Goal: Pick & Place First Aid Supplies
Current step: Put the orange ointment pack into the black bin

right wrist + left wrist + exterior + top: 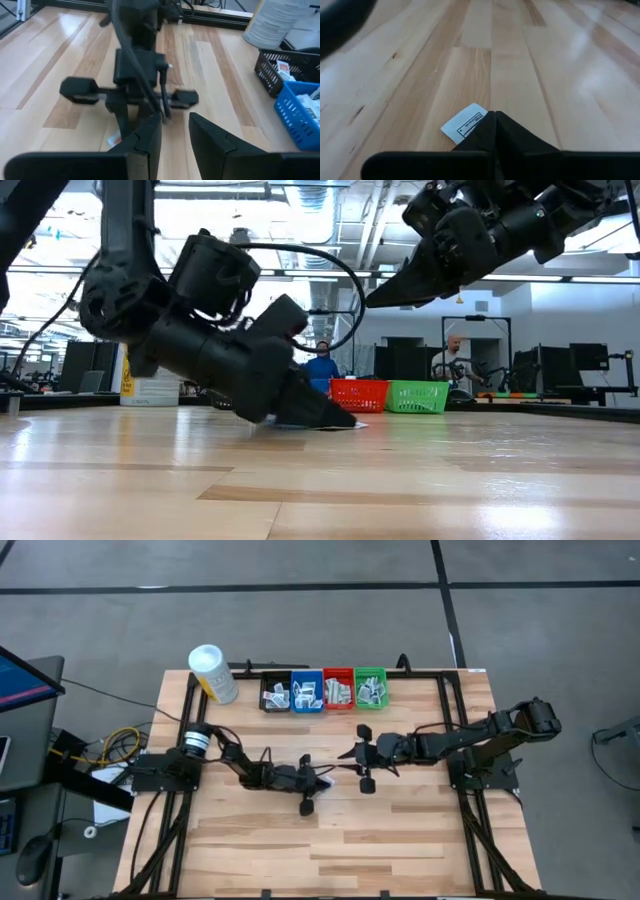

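One small white packet (465, 123) lay flat near the middle of the bench (400, 840). The left gripper (318, 783) had its fingers pressed together on the packet's edge, low against the wood, likely to lift it. The right gripper (362, 754) hung well above the bench nearby, fingers partly spread and holding nothing. Four little bins stood in a row by the far edge: black (275, 695), blue (306, 693), red (338, 690) and green (371, 688). Each held packets already.

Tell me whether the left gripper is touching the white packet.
Touching. The left wrist view shows the left gripper shut on the white packet's edge.
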You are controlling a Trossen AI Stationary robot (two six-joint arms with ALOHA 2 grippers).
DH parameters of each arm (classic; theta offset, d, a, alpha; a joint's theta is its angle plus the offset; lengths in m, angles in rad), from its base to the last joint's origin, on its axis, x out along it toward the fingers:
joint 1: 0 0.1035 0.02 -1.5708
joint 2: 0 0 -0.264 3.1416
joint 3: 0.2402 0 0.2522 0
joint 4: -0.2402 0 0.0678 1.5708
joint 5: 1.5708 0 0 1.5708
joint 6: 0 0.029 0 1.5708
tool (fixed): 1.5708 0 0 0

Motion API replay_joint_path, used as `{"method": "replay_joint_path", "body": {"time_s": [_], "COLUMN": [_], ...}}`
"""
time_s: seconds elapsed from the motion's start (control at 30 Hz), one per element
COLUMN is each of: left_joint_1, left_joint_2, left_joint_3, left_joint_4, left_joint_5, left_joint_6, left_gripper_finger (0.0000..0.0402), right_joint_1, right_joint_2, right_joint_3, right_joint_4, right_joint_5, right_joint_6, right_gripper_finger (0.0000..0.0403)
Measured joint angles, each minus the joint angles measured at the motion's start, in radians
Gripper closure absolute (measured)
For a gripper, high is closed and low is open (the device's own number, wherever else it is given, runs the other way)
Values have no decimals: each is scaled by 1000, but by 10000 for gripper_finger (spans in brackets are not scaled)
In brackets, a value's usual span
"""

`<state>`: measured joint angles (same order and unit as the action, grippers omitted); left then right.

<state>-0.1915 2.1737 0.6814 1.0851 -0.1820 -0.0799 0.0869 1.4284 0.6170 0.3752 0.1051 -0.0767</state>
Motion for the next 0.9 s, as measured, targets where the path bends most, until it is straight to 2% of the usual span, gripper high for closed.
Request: {"method": "replay_joint_path", "body": {"time_s": [0.1, 0.3, 0.43, 0.7, 0.9], "left_joint_1": [0, 0, -15, -38, -36], "left_joint_2": [-82, -273, -350, -338, -281], "left_joint_3": [-26, -54, -52, -51, -48], "left_joint_4": [-73, -322, -444, -480, -467], "left_joint_5": [0, -5, -1, -3, -30], "left_joint_6": [9, 17, 12, 21, 19], "left_gripper_finger": [382, 349, 318, 265, 245], "right_joint_1": [-10, -18, -17, -16, -16], "right_joint_2": [0, 0, 0, 0, 0], "right_joint_3": [0, 0, 0, 0, 0], "right_joint_4": [0, 1, 0, 6, 7], "right_joint_5": [0, 0, 0, 0, 0], "right_joint_6": [-5, -4, -4, -1, -1], "right_gripper_finger": [310, 310, 310, 310, 310]}}
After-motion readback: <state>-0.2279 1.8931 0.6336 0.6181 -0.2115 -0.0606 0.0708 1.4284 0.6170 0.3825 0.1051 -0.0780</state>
